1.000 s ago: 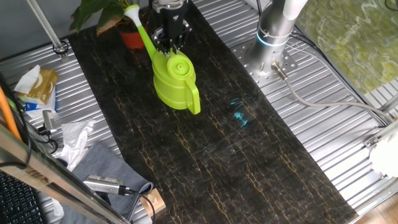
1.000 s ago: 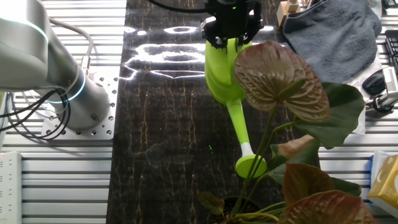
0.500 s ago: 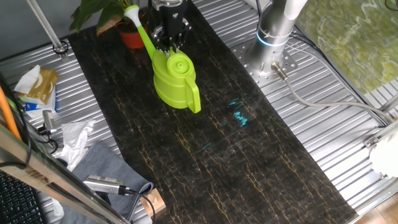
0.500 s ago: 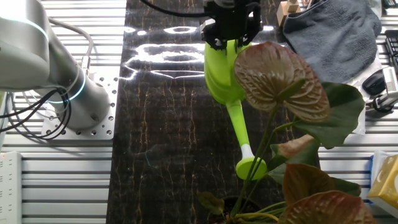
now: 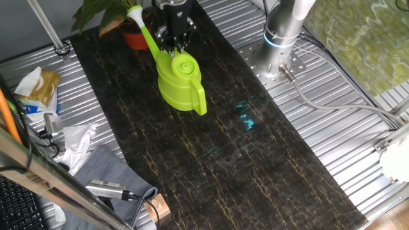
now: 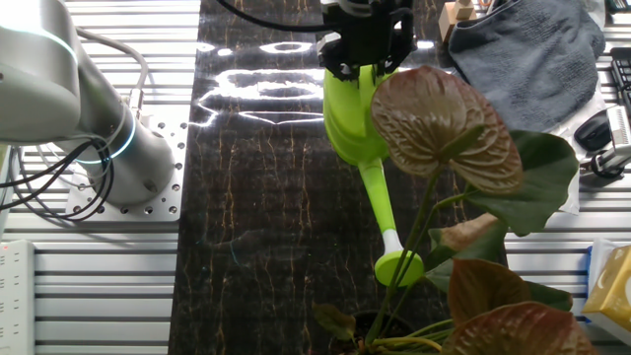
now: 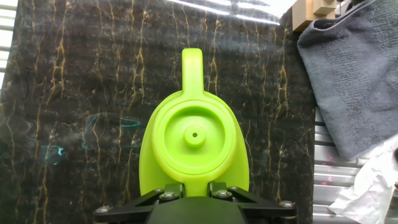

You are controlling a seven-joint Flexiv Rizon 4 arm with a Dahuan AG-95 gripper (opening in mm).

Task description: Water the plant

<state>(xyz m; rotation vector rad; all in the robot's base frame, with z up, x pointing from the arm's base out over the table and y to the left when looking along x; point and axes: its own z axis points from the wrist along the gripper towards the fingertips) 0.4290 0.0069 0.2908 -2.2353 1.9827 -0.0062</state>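
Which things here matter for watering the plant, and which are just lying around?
For the job: plant in its red-orange pot; lime-green watering can; pincer at the can's top.

Lying about: grey cloth; wooden block; crumpled white paper; packet.

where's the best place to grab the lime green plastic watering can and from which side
Probably the loop handle of the lime green plastic watering can, approached from above. The can is held upright above the dark marble-patterned table, and the handle sticks out on the side opposite the long spout, a narrow band the fingers could close across. The gripper sits near the spout base instead.
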